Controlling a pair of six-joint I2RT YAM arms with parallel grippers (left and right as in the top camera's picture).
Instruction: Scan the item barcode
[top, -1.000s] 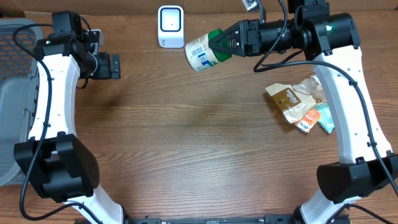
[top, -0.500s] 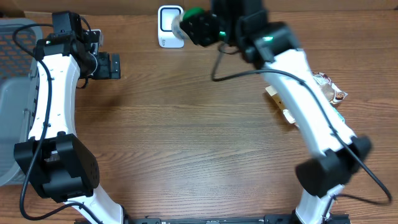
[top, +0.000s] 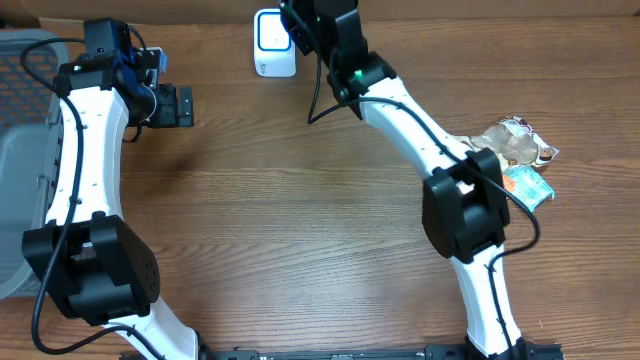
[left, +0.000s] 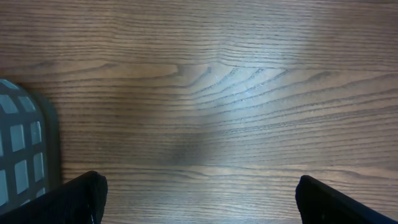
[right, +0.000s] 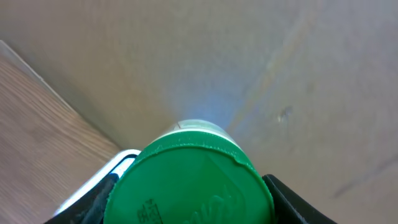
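The bottle (right: 189, 180) is now hanging at the table's far edge, right by the scanner (top: 272, 45) — a second ago it was just to the right. The left gripper (top: 188, 105) is idling, jaws spread. The right gripper (top: 297, 28) is pinching the bottle — green lid facing the wrist, long axis pointing away towards the scanner, so the scan is probably under way.

White arm links (top: 78, 150), black joints (top: 95, 270), thin looping black cables (top: 316, 95).
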